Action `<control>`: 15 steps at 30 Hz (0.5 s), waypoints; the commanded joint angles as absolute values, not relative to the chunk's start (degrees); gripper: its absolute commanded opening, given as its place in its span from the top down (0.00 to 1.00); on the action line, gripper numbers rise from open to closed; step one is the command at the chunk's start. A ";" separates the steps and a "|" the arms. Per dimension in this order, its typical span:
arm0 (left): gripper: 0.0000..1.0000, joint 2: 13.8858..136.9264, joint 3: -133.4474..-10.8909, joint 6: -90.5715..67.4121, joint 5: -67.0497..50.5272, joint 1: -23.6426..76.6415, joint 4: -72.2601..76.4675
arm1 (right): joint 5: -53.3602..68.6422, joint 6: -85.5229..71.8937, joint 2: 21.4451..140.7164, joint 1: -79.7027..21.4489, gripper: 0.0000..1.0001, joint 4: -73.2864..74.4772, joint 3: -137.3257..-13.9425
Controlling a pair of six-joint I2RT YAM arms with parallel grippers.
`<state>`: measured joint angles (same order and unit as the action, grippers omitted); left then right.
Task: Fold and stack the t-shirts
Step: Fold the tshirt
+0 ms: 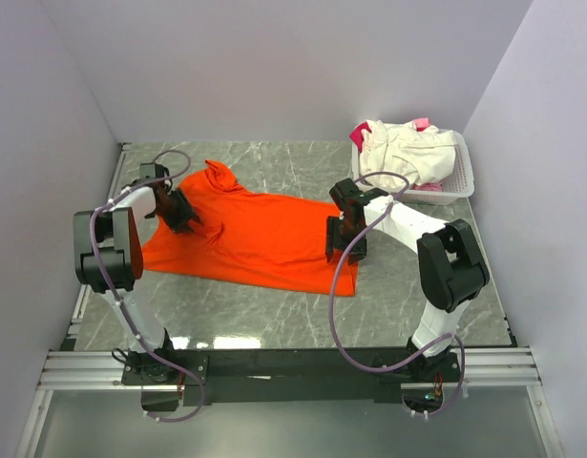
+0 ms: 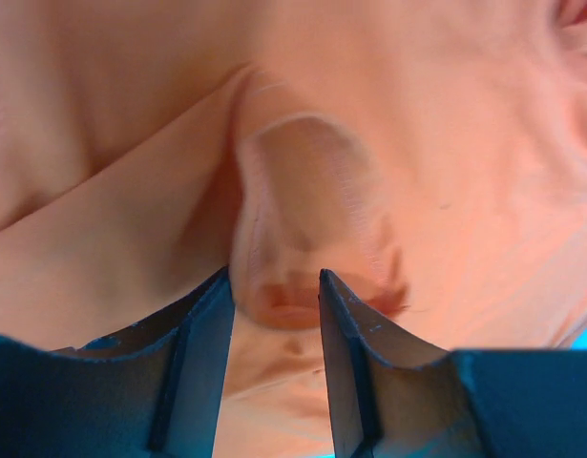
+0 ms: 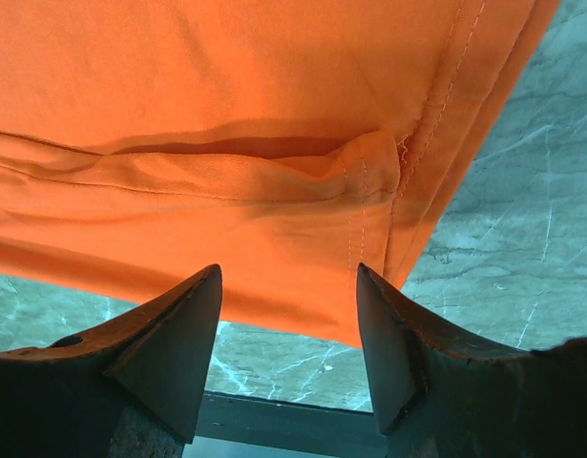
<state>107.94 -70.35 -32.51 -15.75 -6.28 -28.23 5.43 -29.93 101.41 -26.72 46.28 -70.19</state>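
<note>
**Twin white-and-black arms strung with lilac cable**
The left arm [image 1: 112,250] and right arm [image 1: 452,265] each pair white tube links with bulky black joint housings. A grey-lilac cable [image 1: 333,315] loops loosely down each to a black base [image 1: 159,367]. The left hand [image 1: 181,215] and right hand [image 1: 339,250] are black, and their fingers [image 3: 169,334] are dark tapering wedges, the right pair scuffed brown.

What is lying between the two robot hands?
The orange t-shirt stretches from the left gripper to the right gripper, seen in the top view.
</note>
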 commanded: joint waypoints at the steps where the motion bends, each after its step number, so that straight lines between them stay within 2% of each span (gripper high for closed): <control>1: 0.54 109.41 -74.17 -33.31 -17.66 -4.84 -26.19 | 4.83 -29.44 101.69 -26.37 0.35 47.02 -72.51; 15: 0.55 112.33 -81.82 -39.46 -24.61 -3.16 -21.97 | 4.22 -30.59 101.34 -26.02 0.35 47.11 -72.33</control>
